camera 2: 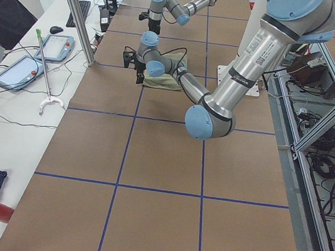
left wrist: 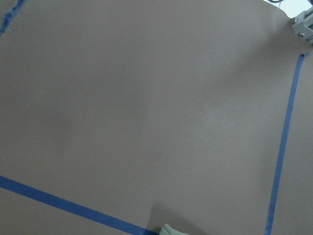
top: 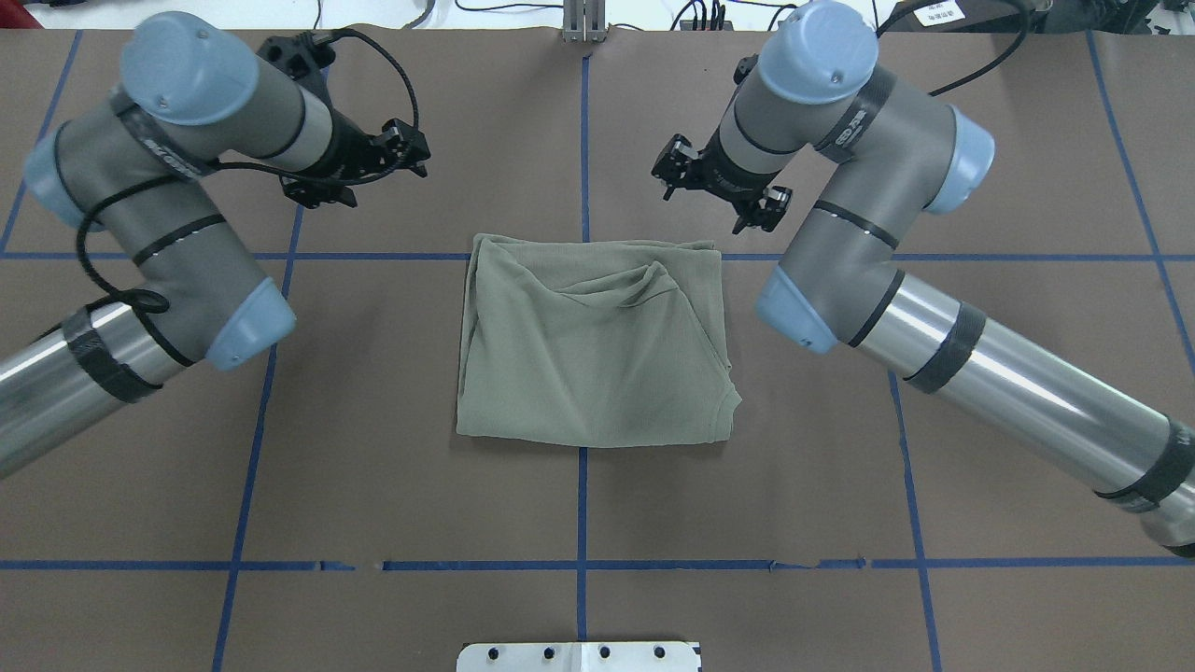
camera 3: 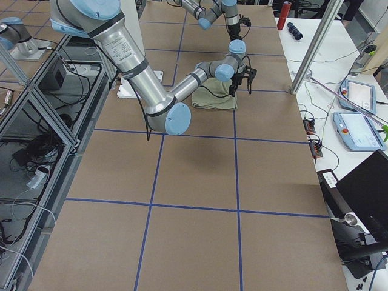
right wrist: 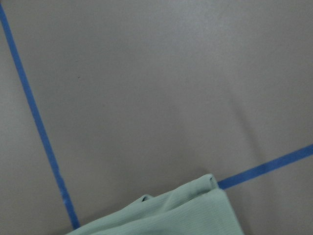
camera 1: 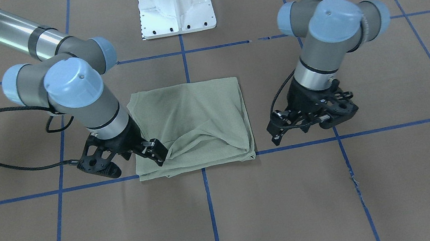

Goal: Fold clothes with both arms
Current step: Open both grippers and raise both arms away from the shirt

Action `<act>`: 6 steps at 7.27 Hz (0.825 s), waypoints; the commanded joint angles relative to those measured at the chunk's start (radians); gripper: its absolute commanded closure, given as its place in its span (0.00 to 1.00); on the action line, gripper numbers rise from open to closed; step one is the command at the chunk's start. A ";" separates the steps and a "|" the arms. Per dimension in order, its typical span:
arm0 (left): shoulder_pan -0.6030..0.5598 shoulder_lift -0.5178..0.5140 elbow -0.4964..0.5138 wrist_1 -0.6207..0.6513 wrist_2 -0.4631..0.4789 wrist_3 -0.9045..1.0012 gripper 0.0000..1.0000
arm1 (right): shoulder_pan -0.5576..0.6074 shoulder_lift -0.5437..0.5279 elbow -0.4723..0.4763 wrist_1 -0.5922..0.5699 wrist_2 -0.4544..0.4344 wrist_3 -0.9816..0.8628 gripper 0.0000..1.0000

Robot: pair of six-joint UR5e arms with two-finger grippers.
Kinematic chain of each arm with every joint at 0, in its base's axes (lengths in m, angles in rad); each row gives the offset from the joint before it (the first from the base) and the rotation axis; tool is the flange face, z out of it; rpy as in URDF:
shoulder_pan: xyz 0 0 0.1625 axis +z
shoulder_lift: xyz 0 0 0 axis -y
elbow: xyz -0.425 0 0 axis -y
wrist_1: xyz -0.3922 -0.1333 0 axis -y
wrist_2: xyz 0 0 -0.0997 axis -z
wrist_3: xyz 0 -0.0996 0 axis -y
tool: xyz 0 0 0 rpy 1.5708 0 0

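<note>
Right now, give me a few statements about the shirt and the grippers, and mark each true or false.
1. The shirt lies folded into a rough rectangle. True.
2. The left gripper is over the shirt's middle. False: it is off to the shirt's side, over bare table.
3. The shirt straddles the centre tape line. True.
4. The sleeves are spread out flat. False: no sleeve sticks out of the fold.
5. The right gripper is by the shirt's edge far from the base. True.
</note>
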 commanded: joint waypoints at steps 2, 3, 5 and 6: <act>-0.177 0.151 -0.085 0.100 -0.042 0.428 0.00 | 0.263 -0.161 0.082 -0.173 0.099 -0.597 0.00; -0.233 0.204 -0.092 0.107 -0.042 0.567 0.00 | 0.359 -0.226 0.076 -0.176 0.144 -0.795 0.00; -0.355 0.354 -0.169 0.113 -0.078 0.870 0.00 | 0.509 -0.370 0.076 -0.229 0.203 -1.183 0.00; -0.417 0.428 -0.175 0.107 -0.135 1.015 0.00 | 0.566 -0.425 0.082 -0.260 0.206 -1.341 0.00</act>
